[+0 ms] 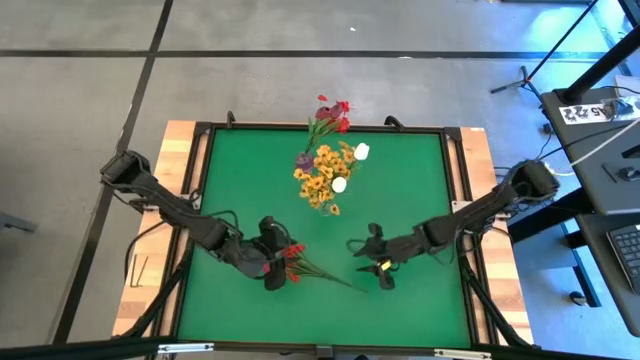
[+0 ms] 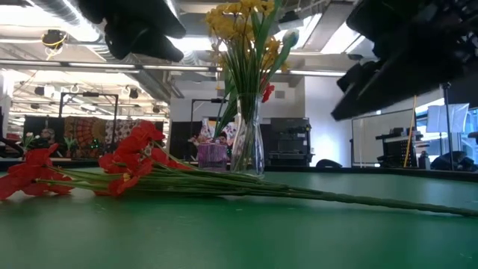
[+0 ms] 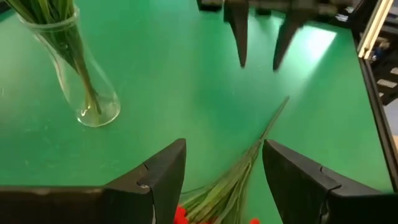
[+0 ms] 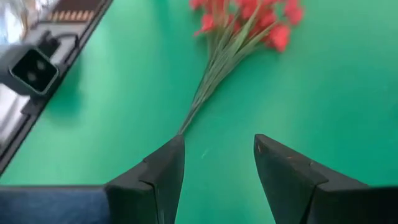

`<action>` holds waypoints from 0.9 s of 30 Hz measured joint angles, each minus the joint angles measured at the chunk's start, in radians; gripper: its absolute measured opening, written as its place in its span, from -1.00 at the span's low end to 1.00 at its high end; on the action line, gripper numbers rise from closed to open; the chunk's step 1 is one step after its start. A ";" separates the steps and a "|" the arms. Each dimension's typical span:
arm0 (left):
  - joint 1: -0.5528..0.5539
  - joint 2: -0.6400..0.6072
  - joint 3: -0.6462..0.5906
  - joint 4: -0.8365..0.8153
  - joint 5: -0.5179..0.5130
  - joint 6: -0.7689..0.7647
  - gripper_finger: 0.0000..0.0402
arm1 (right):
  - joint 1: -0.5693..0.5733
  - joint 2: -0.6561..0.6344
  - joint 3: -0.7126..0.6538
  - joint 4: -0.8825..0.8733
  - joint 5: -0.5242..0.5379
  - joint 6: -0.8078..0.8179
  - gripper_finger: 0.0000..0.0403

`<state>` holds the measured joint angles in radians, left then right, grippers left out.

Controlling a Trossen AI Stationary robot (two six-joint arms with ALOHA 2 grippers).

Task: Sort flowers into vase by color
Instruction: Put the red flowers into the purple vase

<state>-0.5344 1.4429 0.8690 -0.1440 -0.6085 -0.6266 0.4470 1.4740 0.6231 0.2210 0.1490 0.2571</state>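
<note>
Green mat (image 1: 410, 190) covered the table, which stood on grey floor with a workshop room behind. One clear glass vase (image 3: 87, 93) stood toward the mat's far middle, holding yellow blossom sprays (image 1: 322, 178) and two white tulips (image 1: 361, 152), with a red spray (image 1: 332, 115) at the far side in a small purple vase (image 1: 304, 160); exact stem count in the vase was hard to tell from above. One loose red spray (image 2: 131, 161) lay flat on the mat near the front, blossoms toward the left arm, its long green stem (image 4: 208, 78) running toward the right arm. Left gripper (image 3: 224, 165) hovered just over the blossom end, fingers spread wide to either side of the stems, holding nothing. Right gripper (image 4: 217, 158) hung just past the stem tip, fingers parted and empty, not touching the stem. Two arms, two grippers, two vases, one loose spray. A small black-and-white marker card (image 1: 580, 112) sat on a side desk at the right; its marks were unreadable. No other readable writing.
</note>
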 joint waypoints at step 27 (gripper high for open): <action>0.036 -0.002 0.000 -0.044 -0.021 0.008 0.03 | -0.002 0.510 0.561 -0.423 0.041 0.054 -0.04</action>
<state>-0.4980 1.4414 0.8692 -0.1884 -0.6293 -0.6182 0.4446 1.9842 1.1844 -0.2018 0.1895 0.3106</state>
